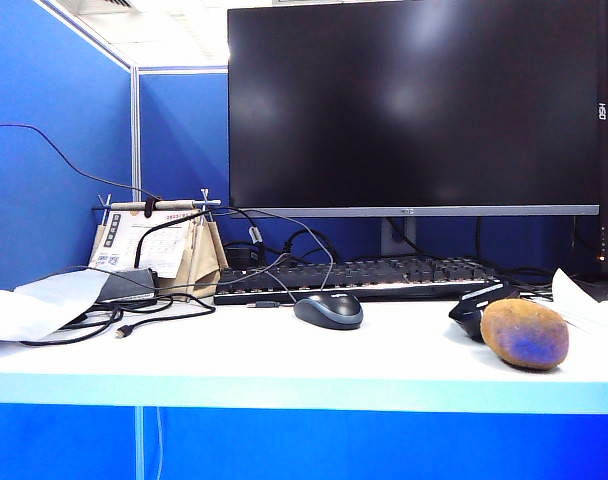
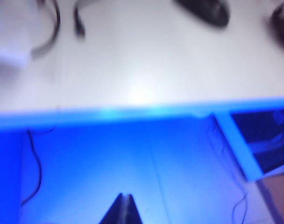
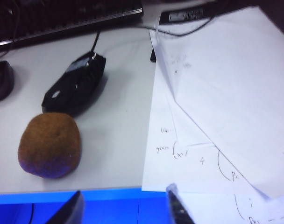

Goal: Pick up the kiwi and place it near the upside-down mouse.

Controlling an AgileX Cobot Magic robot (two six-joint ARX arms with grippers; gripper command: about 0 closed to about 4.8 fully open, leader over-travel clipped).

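The brown fuzzy kiwi (image 1: 524, 333) lies near the table's front right edge, right beside the black upside-down mouse (image 1: 479, 305). The right wrist view shows the kiwi (image 3: 49, 144) touching or nearly touching that mouse (image 3: 76, 88). My right gripper (image 3: 124, 199) is open and empty, hanging off the table's front edge, short of the kiwi. My left gripper (image 2: 125, 198) is shut with nothing in it, also out in front of the table edge. Neither gripper shows in the exterior view.
A grey domed mouse (image 1: 329, 310) with a cable sits mid-table in front of the keyboard (image 1: 354, 278) and monitor (image 1: 414, 105). Loose paper sheets (image 3: 216, 107) cover the right side. A desk calendar (image 1: 159, 245), cables and more paper sit at the left.
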